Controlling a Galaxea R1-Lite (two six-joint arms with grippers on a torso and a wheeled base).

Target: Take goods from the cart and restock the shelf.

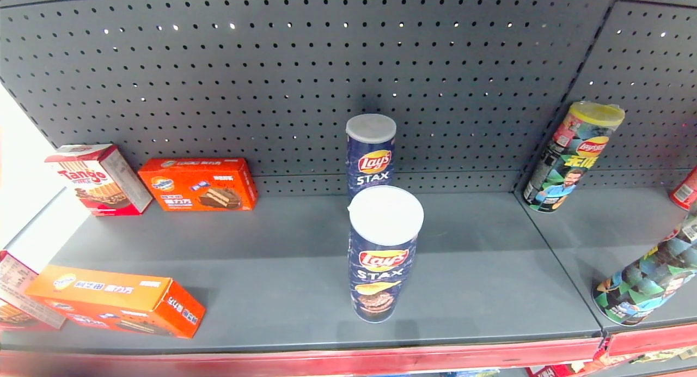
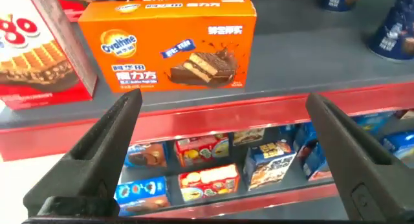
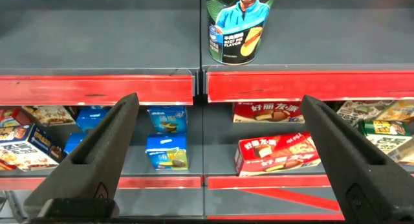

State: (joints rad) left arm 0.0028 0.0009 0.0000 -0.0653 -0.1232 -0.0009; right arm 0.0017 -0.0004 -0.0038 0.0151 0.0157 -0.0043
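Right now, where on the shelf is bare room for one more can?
Two wide patches of shelf: between the orange boxes and the blue cans, and between the blue cans and the green can. The left edge is crowded with boxes.

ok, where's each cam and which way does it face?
Head: high, looking down on the grey metal shelf and a dark blue cylindrical chip can.
Left wrist: before the shelf's red edge, facing the front orange cardboard box; open left gripper frames it.
Right wrist: likewise, facing a green-patterned chip can; open right gripper.
Shared: head view also shows that box and can.
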